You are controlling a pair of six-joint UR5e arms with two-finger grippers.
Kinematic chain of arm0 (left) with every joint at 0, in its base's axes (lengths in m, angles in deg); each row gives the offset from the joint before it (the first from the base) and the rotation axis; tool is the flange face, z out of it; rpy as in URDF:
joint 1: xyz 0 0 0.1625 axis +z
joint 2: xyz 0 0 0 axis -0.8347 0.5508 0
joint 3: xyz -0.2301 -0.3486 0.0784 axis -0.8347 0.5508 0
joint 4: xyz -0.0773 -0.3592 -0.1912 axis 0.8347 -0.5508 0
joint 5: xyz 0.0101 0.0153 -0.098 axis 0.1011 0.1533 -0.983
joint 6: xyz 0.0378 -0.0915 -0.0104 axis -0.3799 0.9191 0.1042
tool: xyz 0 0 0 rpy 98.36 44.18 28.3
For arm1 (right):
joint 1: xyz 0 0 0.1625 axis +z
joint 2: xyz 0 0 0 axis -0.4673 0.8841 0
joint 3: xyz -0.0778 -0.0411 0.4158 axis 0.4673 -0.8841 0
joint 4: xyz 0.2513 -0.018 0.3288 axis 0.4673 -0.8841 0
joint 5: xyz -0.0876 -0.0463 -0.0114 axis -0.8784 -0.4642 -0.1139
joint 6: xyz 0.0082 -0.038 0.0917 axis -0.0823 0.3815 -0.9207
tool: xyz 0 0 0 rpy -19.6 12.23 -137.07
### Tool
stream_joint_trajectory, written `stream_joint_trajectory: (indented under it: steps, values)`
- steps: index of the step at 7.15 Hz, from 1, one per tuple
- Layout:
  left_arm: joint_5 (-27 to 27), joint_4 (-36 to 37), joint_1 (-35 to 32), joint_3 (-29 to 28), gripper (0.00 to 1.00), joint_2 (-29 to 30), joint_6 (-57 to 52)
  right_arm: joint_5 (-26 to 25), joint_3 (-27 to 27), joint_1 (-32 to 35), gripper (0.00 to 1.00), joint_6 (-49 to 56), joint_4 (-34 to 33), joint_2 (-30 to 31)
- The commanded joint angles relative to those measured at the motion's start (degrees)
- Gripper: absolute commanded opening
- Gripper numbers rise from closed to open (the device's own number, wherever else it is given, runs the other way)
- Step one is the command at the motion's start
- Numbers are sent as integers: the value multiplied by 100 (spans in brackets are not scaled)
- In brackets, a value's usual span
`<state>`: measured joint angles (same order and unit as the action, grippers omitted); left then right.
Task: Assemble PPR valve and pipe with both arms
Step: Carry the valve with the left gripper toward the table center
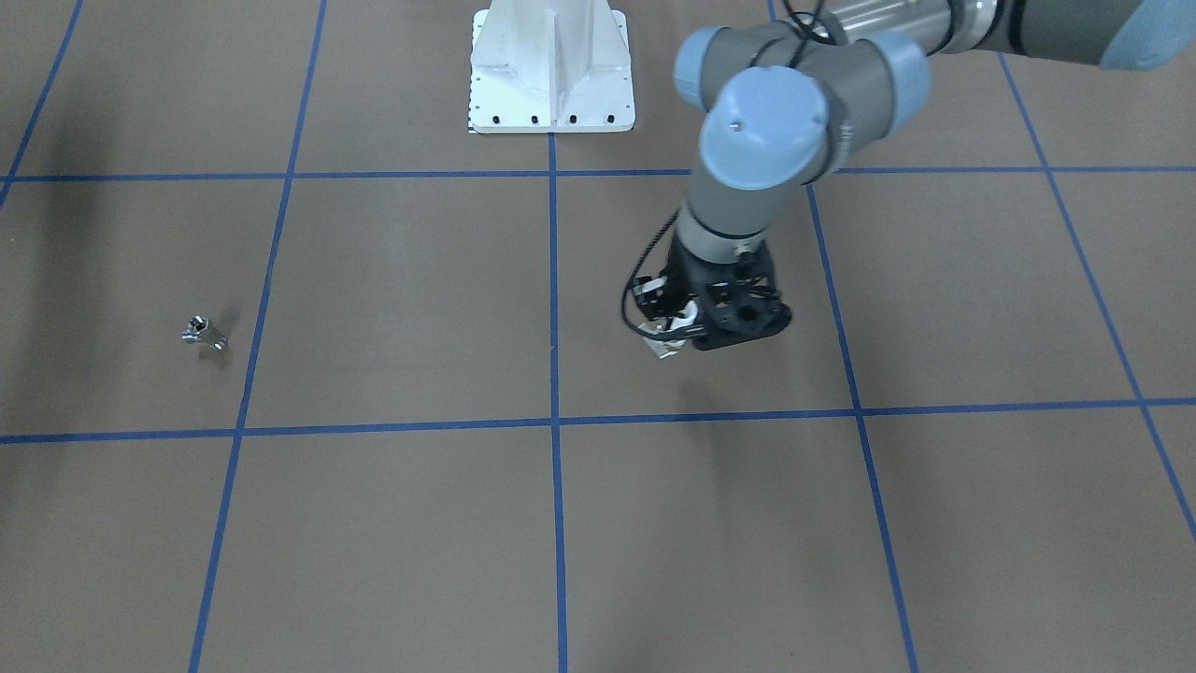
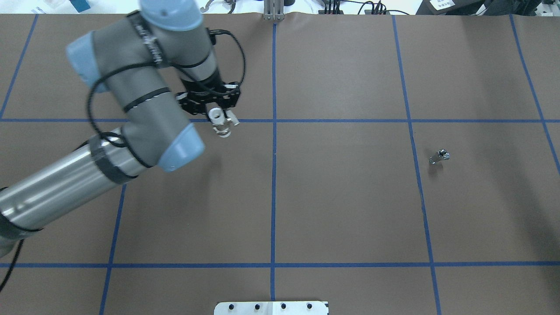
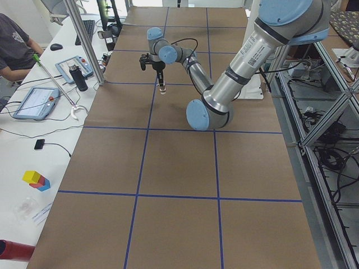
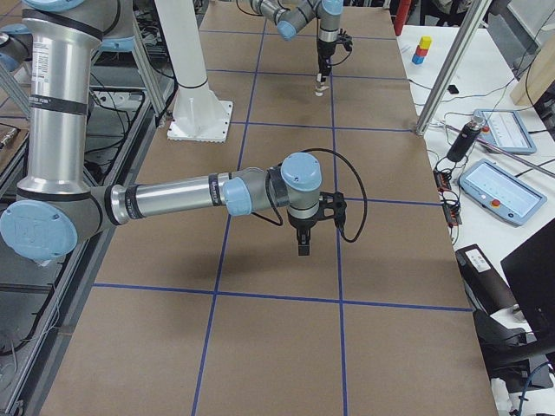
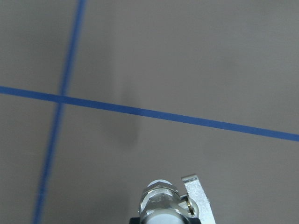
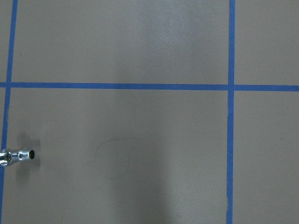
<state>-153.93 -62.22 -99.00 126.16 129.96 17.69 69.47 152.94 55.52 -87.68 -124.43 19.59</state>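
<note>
My left gripper (image 2: 220, 117) is shut on the PPR valve (image 2: 222, 127), a white cylinder with a silvery band and a flat side tab, and holds it above the table left of centre. The valve shows at the bottom of the left wrist view (image 5: 161, 200) and in the front view (image 1: 667, 345) under the gripper (image 1: 680, 329). The all-silver pipe (image 2: 439, 156) lies alone on the table's right side, also in the front view (image 1: 204, 333) and at the left edge of the right wrist view (image 6: 16, 156). My right gripper (image 4: 302, 245) shows in the exterior right view, hovering above the table; I cannot tell whether it is open.
The white bolted pedestal (image 1: 551, 75) stands at the robot's side of the table (image 2: 271, 307). Blue tape lines (image 2: 273, 175) grid the brown table. A side bench with tablets (image 3: 36, 101) and a seated operator (image 3: 14, 45) runs along the far edge.
</note>
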Motion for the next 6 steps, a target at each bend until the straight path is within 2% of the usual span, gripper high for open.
stream_joint_trajectory:
  steps: [1,2,6]
  values:
    - [514,22,539,-1180,0,1032,265,6,-11,-6,100,-2,31,9]
    - [779,-74,751,-1252,0,1024,265,6,-11,3,100,-2,31,0]
    - [781,-444,849,-1428,0,1015,396,15,-3,3,100,-2,31,9]
